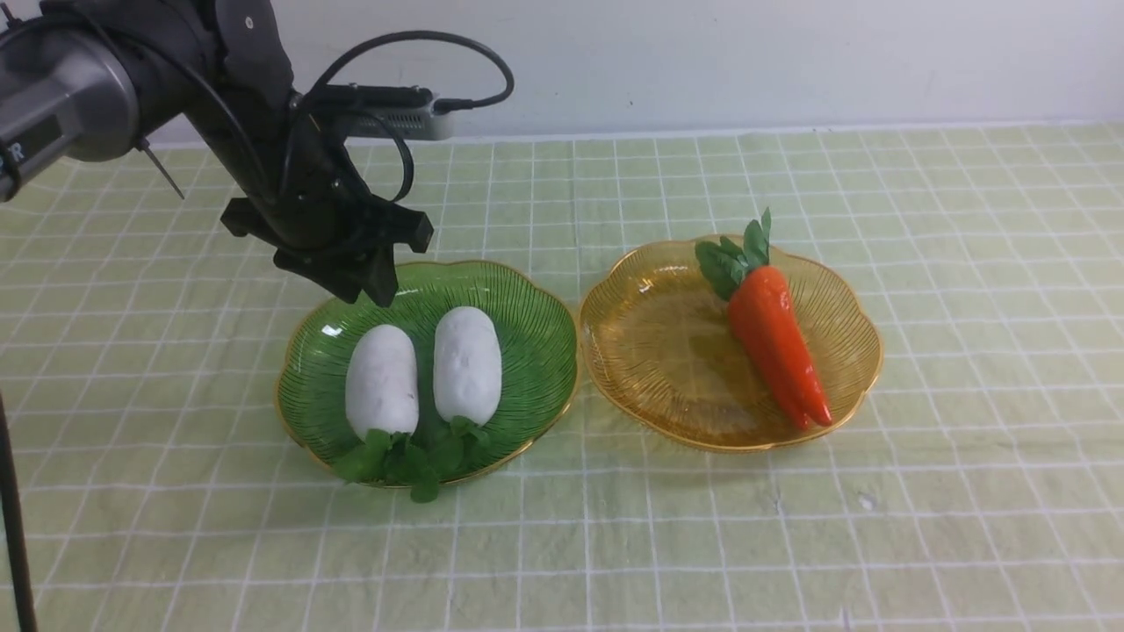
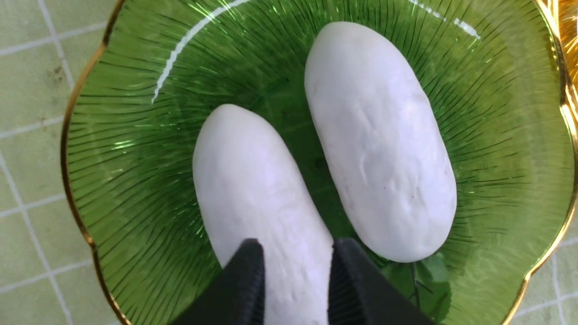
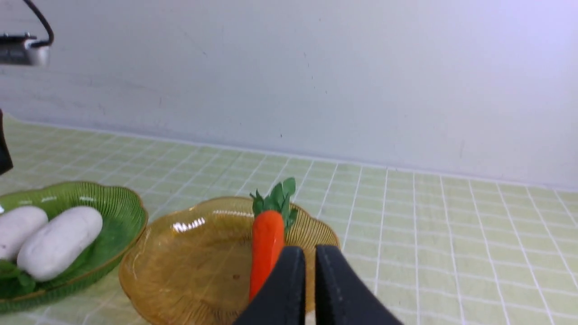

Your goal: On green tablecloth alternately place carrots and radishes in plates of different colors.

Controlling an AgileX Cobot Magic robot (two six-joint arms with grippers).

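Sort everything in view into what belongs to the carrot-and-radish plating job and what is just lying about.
Job: green tablecloth, green plate, left radish, right radish, amber plate, carrot, left claw, right claw.
Not the job: white wall, dark strut at the front view's left edge.

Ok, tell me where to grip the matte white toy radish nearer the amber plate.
Probably take the white radish at mid-body from above, jaws across its width: it lies flat in the translucent green plate, with a gap beside the other radish.
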